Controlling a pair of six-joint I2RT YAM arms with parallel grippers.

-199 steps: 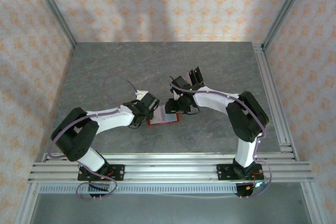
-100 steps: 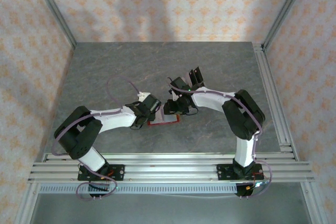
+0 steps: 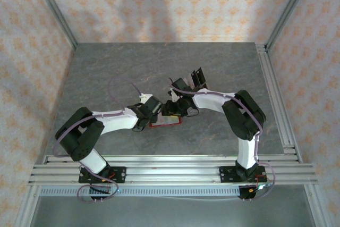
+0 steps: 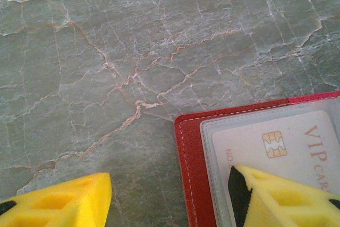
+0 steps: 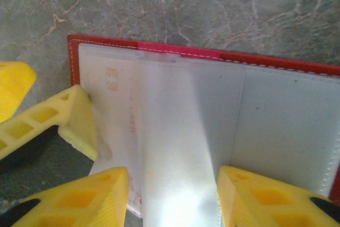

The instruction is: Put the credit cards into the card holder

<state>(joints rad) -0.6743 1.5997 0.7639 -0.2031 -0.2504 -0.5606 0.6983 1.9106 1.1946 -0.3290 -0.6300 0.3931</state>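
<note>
Red card holder (image 3: 169, 123), open flat near the middle of the table (image 3: 106, 78), a VIP card (image 4: 297, 142) in its clear pocket. Across the middle, a clear plastic flap (image 5: 175, 131), flanked by the right gripper (image 5: 172, 173) at 1 o'clock; clamped or merely straddled, cannot tell. At 10 o'clock, left gripper (image 4: 171, 174) spread wide, one finger on the holder.

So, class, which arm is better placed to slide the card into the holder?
Right. The right gripper has its fingers either side of the clear plastic flap of the open card holder; the left gripper is open, one finger on the holder's corner.
</note>
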